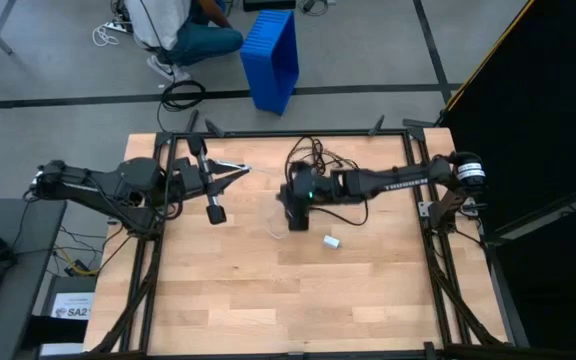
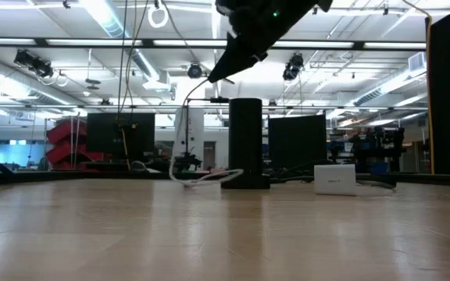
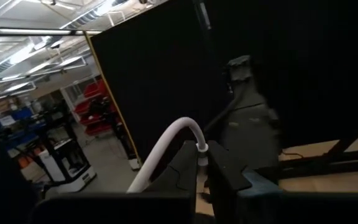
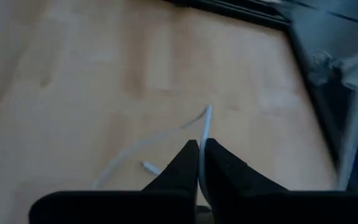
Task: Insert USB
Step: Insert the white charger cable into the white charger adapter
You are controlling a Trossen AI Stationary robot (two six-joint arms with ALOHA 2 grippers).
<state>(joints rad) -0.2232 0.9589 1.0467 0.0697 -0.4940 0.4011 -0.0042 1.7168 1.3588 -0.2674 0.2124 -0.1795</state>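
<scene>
We see the left gripper (image 3: 202, 163) pinching the USB (image 3: 166, 144) near the table's (image 1: 268, 300) far-left edge; the right gripper (image 4: 201, 163) grips it mid-table, the near boards open.

Left gripper (image 3: 202, 163) raised near table's far left, fingers closed; right gripper (image 4: 199, 163) pointed down over mid-table, pinched closed.
</scene>
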